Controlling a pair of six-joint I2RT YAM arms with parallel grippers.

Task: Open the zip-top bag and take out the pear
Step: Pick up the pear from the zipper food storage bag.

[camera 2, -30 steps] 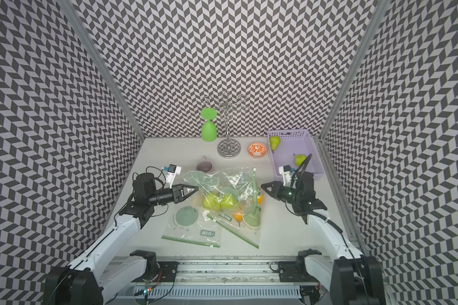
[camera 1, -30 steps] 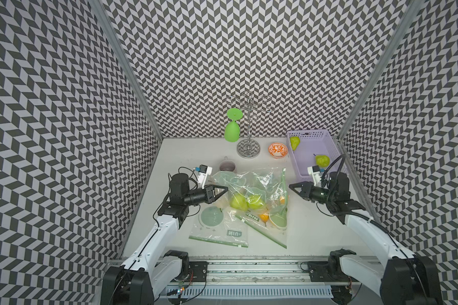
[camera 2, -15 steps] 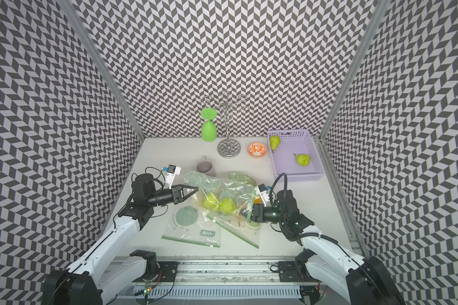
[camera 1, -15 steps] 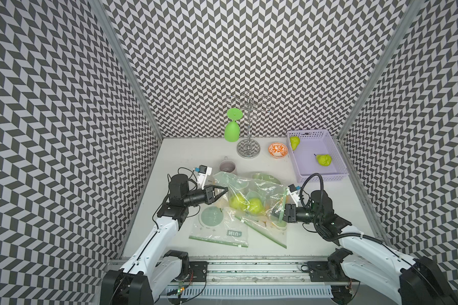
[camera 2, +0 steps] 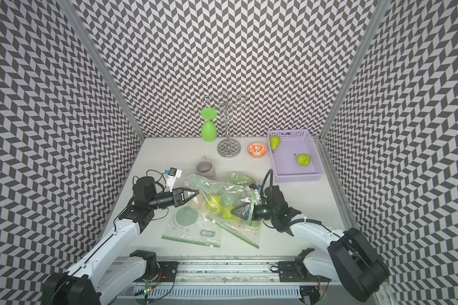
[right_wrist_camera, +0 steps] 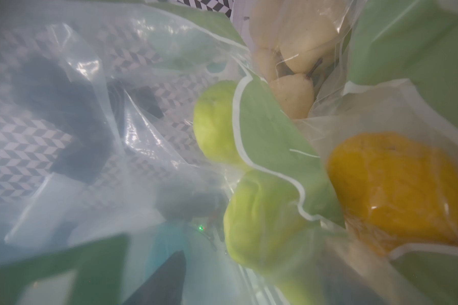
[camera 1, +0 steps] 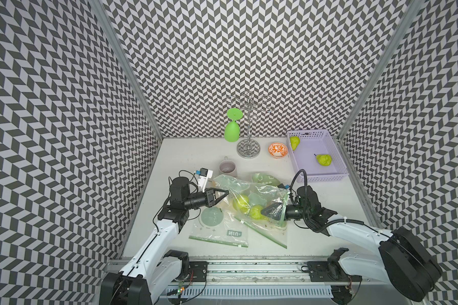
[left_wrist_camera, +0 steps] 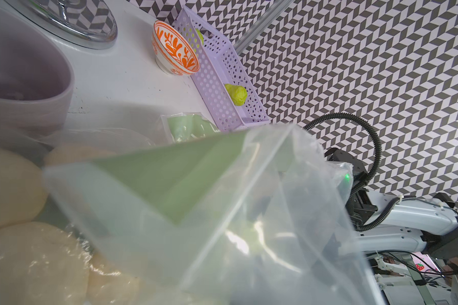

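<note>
A clear zip-top bag (camera 1: 251,191) with green prints lies crumpled mid-table, its mouth towards the right arm. Two green pears (camera 1: 242,202) (camera 1: 257,212) show through it in both top views. My left gripper (camera 1: 225,192) is shut on the bag's raised left edge; in the left wrist view the bag film (left_wrist_camera: 222,211) hides the jaws. My right gripper (camera 2: 234,211) is inside the bag's mouth, open, tips beside the nearer pear (camera 2: 226,212). In the right wrist view that pear (right_wrist_camera: 259,219) sits right of one dark finger (right_wrist_camera: 164,280); the farther pear (right_wrist_camera: 214,126) lies beyond.
A purple basket (camera 1: 336,161) at the back right holds two more pears. An orange bowl (camera 1: 278,150), a chrome glass stand (camera 1: 248,151) with a green wine glass (camera 1: 232,130) and a mug (camera 1: 228,169) stand behind. Other zip bags (camera 1: 222,228) lie near the front edge.
My right arm swung from beside the basket down and left into the bag's mouth, its jaws spreading wider. The bag shifted and crumpled a little. The left gripper kept its hold.
</note>
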